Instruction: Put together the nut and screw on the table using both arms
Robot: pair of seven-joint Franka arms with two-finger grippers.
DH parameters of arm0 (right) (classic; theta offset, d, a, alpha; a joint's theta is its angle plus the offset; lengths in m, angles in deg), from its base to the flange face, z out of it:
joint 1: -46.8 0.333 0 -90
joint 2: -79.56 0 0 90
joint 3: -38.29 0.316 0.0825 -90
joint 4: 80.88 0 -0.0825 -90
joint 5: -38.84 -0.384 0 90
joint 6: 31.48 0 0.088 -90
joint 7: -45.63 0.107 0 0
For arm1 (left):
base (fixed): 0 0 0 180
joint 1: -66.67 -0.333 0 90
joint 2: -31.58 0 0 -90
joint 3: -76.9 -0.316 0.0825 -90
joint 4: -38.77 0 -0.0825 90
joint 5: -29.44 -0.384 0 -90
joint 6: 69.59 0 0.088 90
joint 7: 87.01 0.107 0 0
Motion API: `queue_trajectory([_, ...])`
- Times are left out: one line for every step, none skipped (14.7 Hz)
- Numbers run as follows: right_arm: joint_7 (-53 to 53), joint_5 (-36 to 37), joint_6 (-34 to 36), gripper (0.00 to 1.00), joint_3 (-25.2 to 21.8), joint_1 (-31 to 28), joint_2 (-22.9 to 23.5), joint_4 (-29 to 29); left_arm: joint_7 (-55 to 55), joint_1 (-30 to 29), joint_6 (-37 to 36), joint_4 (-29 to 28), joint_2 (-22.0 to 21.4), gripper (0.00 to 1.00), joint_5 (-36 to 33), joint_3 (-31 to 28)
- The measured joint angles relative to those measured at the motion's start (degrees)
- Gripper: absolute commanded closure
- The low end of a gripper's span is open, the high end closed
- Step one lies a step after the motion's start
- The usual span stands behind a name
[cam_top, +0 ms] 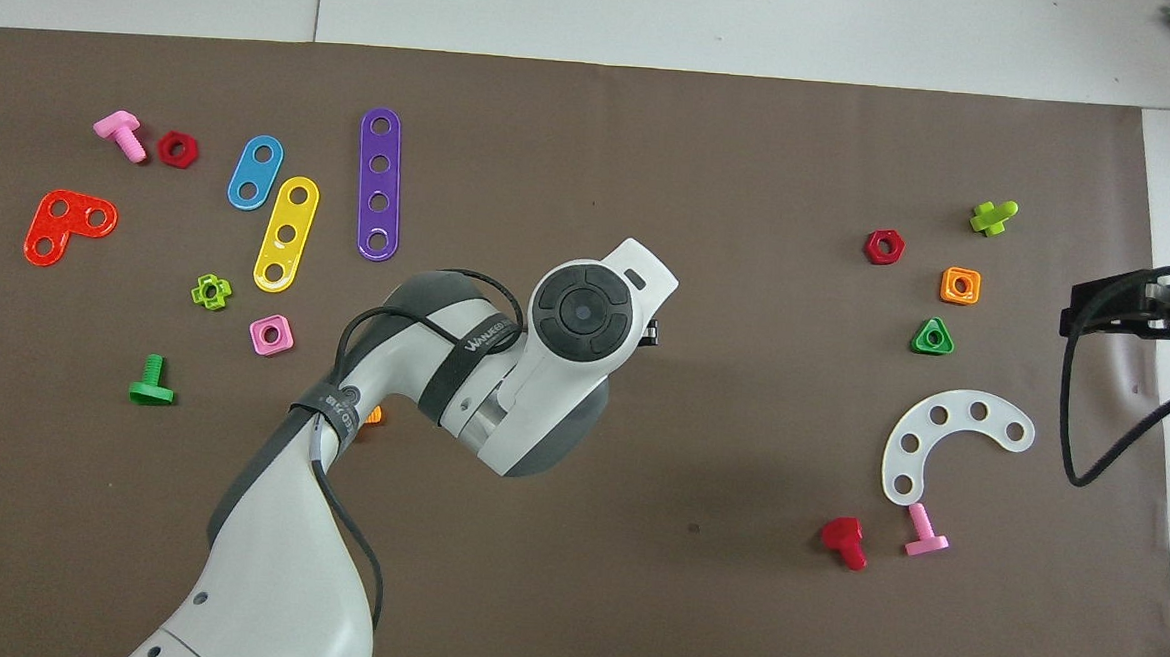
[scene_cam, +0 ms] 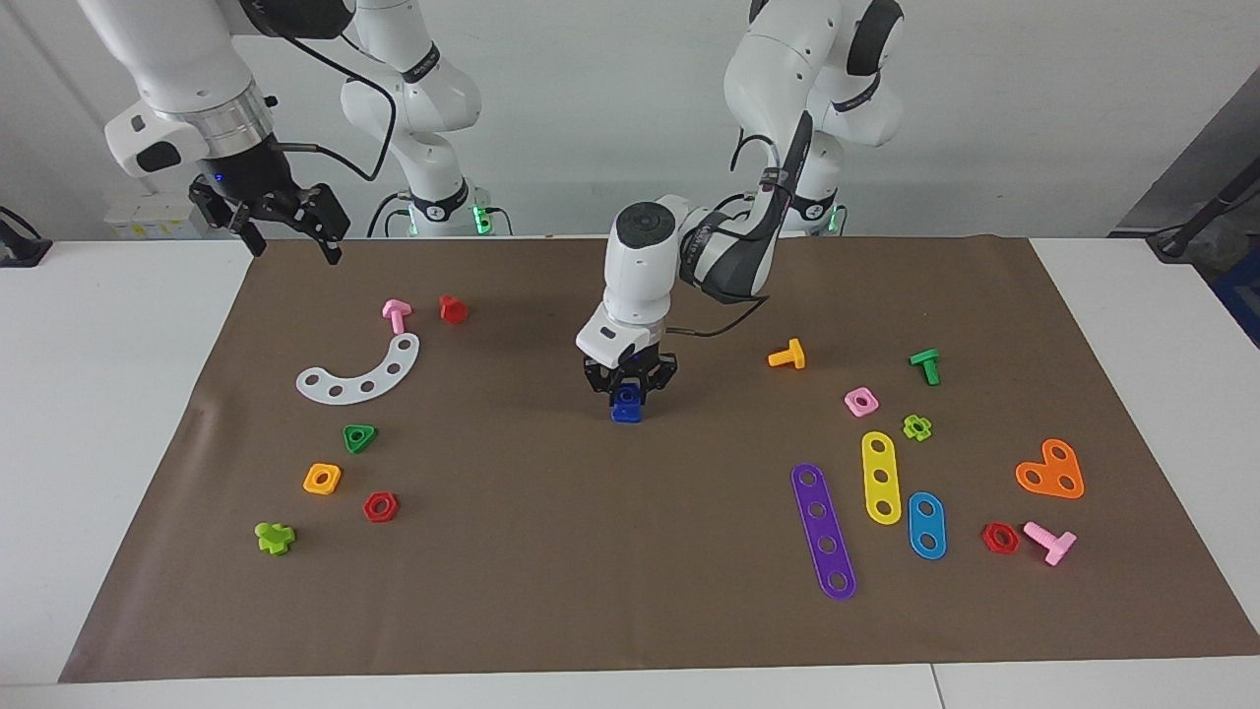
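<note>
My left gripper [scene_cam: 627, 392] points straight down over the middle of the brown mat on the table [scene_cam: 551, 551]. It is shut on the dark-blue nut [scene_cam: 627, 397], whose round hole faces the camera. Directly under the nut a second dark-blue piece, the screw [scene_cam: 625, 415], rests on the mat, touching the nut. How far the two are joined I cannot tell. From overhead the left arm's wrist [cam_top: 586, 314] covers both pieces. My right gripper [scene_cam: 285, 225] hangs open and raised above the mat's edge at the right arm's end, waiting, and only partly shows overhead [cam_top: 1137, 307].
Toward the right arm's end lie a white curved strip [scene_cam: 364, 372], pink bolt [scene_cam: 396, 315], red bolt [scene_cam: 453, 309], green triangular nut [scene_cam: 359, 437] and orange square nut [scene_cam: 322, 479]. Toward the left arm's end lie an orange bolt [scene_cam: 787, 355], pink square nut [scene_cam: 860, 401] and purple strip [scene_cam: 824, 530].
</note>
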Motion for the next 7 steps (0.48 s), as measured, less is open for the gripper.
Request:
queue_trajectory([0.0, 0.0, 0.0, 0.0, 0.0, 0.0, 0.0, 0.0, 0.0, 0.0, 0.21, -0.19, 0.01, 0.88, 0.0, 0.0])
queue_trajectory([0.0, 0.0, 0.0, 0.0, 0.0, 0.0, 0.0, 0.0, 0.0, 0.0, 0.33, -0.38, 0.01, 0.87, 0.0, 0.0])
queue_trajectory([0.0, 0.0, 0.0, 0.0, 0.0, 0.0, 0.0, 0.0, 0.0, 0.0, 0.41, -0.56, 0.01, 0.81, -0.02, 0.0])
queue_trajectory([0.0, 0.0, 0.0, 0.0, 0.0, 0.0, 0.0, 0.0, 0.0, 0.0, 0.44, -0.68, 0.01, 0.76, -0.05, 0.0])
queue_trajectory([0.0, 0.0, 0.0, 0.0, 0.0, 0.0, 0.0, 0.0, 0.0, 0.0, 0.45, -0.82, 0.01, 0.6, -0.11, 0.0])
queue_trajectory([0.0, 0.0, 0.0, 0.0, 0.0, 0.0, 0.0, 0.0, 0.0, 0.01, 0.54, -0.91, 0.01, 0.32, -0.13, 0.01])
queue_trajectory([0.0, 0.0, 0.0, 0.0, 0.0, 0.0, 0.0, 0.0, 0.0, 0.02, 0.56, -0.92, 0.01, 0.13, -0.14, 0.01])
